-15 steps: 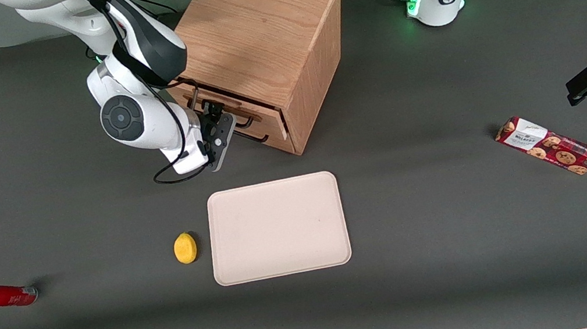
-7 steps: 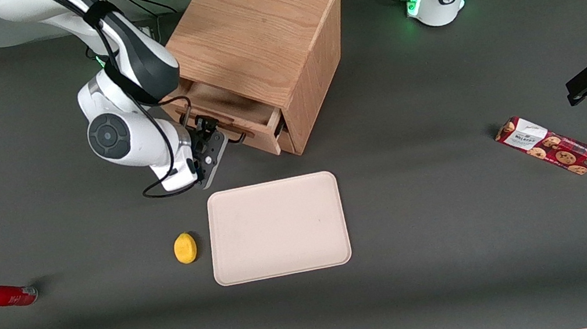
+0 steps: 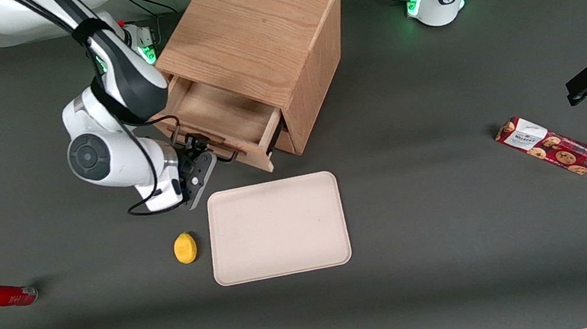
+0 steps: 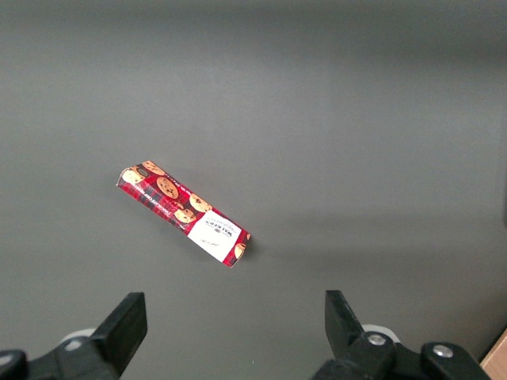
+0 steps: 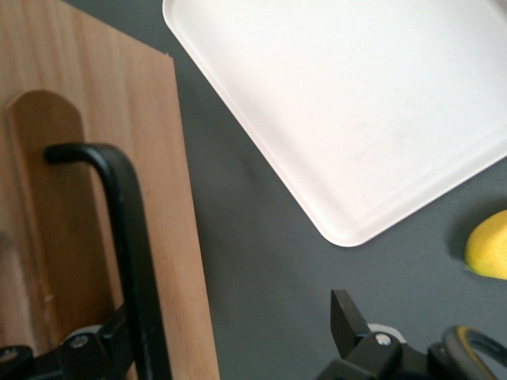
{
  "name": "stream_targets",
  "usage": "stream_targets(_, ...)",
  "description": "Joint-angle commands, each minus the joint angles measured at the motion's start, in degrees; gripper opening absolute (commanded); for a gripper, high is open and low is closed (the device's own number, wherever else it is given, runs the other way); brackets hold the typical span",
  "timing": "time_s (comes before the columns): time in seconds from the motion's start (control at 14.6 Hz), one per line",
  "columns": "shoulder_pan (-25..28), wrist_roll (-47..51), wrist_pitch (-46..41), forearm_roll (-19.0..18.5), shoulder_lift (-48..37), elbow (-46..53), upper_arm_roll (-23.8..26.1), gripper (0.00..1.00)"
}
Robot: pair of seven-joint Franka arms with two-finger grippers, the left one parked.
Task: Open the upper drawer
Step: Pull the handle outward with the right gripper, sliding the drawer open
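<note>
The light oak cabinet (image 3: 255, 35) stands at the back of the table. Its upper drawer (image 3: 220, 111) is pulled out, and its shallow wooden interior shows. My right gripper (image 3: 202, 154) is in front of the drawer front, at its thin black bar handle (image 3: 223, 156). In the right wrist view the handle (image 5: 131, 237) runs along the drawer front (image 5: 95, 158) and lies against one finger (image 5: 119, 336). The other finger (image 5: 347, 317) stands far off over the mat, so the gripper (image 5: 234, 313) is open. The lower drawer is hidden under the upper one.
A beige tray (image 3: 277, 227) lies close in front of the drawer, nearer the front camera, and also shows in the right wrist view (image 5: 356, 103). A lemon (image 3: 185, 247) lies beside it. A red bottle (image 3: 1, 296) lies toward the working arm's end, a cookie box (image 3: 549, 145) toward the parked arm's.
The upper drawer has slid out from nearly shut to well open. My right gripper moved with the handle toward the front camera and the tray.
</note>
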Motion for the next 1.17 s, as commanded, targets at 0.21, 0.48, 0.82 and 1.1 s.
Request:
stream_targets(0.21,0.3,-4.4,-3.2,-0.7,3.3,6.0,-3.4,1.0)
stream_targets(0.48,0.4,-5.0,-5.3,-1.5,6.4,11.3,-4.8,1.0)
stream_targets(0.82,0.2,-8.3,-8.7,-2.5,9.2,18.0,-7.3,1.0)
stream_targets(1.1,0.3,-11.5,-8.6,-2.4,9.3,18.7,-8.5,1.0)
